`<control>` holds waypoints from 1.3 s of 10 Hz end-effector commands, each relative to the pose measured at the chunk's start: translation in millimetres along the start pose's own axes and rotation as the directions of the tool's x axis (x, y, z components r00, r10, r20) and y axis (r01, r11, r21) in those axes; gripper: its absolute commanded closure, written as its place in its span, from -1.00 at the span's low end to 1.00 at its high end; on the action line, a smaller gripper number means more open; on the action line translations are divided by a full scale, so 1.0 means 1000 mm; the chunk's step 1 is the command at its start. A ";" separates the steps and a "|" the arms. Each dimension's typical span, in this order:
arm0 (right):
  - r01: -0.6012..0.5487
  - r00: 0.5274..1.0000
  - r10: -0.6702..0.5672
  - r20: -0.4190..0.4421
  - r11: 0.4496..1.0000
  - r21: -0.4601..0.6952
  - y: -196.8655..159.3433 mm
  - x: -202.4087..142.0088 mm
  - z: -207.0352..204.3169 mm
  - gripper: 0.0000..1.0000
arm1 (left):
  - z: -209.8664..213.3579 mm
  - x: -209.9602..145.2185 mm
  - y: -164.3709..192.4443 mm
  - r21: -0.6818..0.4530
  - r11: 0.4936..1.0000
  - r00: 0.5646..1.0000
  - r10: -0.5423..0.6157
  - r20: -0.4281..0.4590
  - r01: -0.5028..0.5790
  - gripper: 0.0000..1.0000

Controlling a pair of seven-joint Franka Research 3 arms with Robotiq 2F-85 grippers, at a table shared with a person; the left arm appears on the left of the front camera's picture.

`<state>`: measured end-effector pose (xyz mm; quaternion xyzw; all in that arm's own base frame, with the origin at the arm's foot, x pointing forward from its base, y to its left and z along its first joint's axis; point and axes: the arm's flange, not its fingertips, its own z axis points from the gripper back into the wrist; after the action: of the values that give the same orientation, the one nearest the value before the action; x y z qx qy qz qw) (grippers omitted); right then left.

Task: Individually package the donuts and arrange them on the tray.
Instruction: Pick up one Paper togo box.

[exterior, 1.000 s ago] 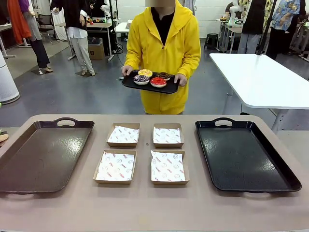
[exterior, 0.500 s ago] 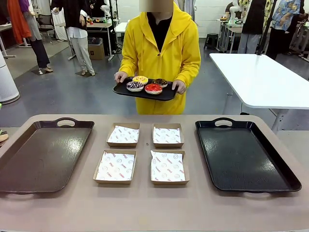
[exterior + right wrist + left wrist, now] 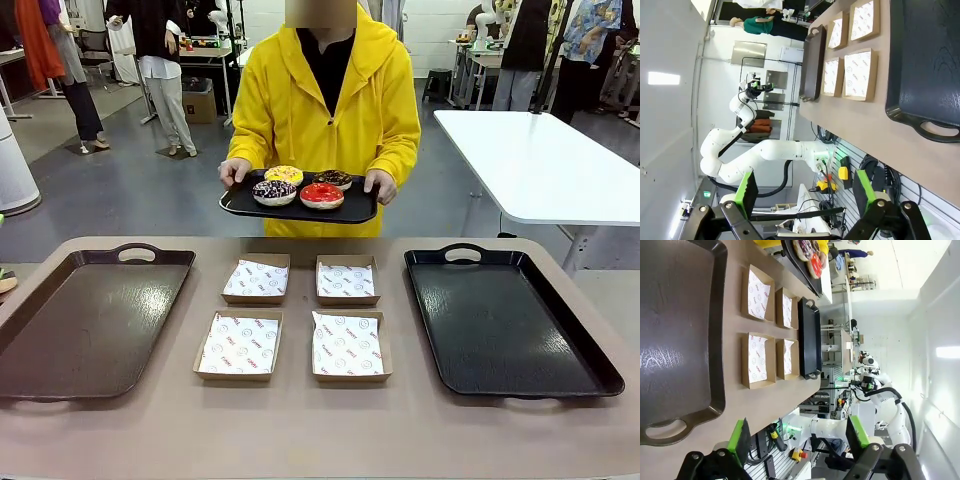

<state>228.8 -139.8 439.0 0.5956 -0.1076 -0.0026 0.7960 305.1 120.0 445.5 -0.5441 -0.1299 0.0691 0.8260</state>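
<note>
A person in a yellow hoodie [image 3: 320, 90] at the far side is holding a small black serving tray [image 3: 240, 205] up off the tan bench [image 3: 320, 430]. On it are the yellow-iced donut [image 3: 284, 174] and chocolate sprinkled donut [image 3: 334, 179] at the back, with the purple-brown white-sprinkled donut [image 3: 273, 190] and glossy red-iced donut [image 3: 322, 195] in front. Down on the bench, four paper-lined cardboard boxes [image 3: 239, 346] sit between a big dark brown tray [image 3: 90, 320] and a big black tray [image 3: 510, 325]. Left tool [image 3: 797, 432] and right tool [image 3: 805, 189] are both spread wide, gripping nothing.

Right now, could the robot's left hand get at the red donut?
Probably not yet: the red donut sits on a small tray the person holds beyond the table's far edge, while the left hand hangs open back at the near side.
</note>
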 end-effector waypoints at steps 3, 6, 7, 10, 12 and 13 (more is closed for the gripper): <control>-0.013 1.000 0.013 0.000 1.000 0.013 -0.001 0.000 0.001 -1.00 | 0.000 0.000 -0.001 -0.018 1.000 1.000 0.015 0.008 -0.015 -1.00; -0.013 1.000 0.013 0.000 1.000 0.013 -0.001 0.000 0.001 -1.00 | 0.000 0.000 -0.001 -0.018 1.000 1.000 0.015 0.008 -0.015 -1.00; -0.013 1.000 0.013 0.000 1.000 0.013 -0.001 0.000 0.001 -1.00 | 0.000 0.000 -0.001 -0.018 1.000 1.000 0.015 0.008 -0.015 -1.00; -0.013 1.000 0.013 0.000 1.000 0.013 -0.001 0.000 0.001 -1.00 | 0.000 0.000 -0.001 -0.018 1.000 1.000 0.015 0.008 -0.015 -1.00; -0.013 1.000 0.013 0.000 1.000 0.013 -0.001 0.000 0.001 -1.00 | 0.000 0.000 -0.001 -0.018 1.000 1.000 0.015 0.008 -0.015 -1.00; -0.013 1.000 0.013 0.000 1.000 0.013 -0.001 0.000 0.001 -1.00 | 0.000 0.000 -0.001 -0.018 1.000 1.000 0.015 0.008 -0.015 -1.00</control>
<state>228.7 -139.8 439.0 0.5957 -0.1076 -0.0027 0.7960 305.1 119.9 445.7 -0.5444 -0.1300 0.0693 0.8258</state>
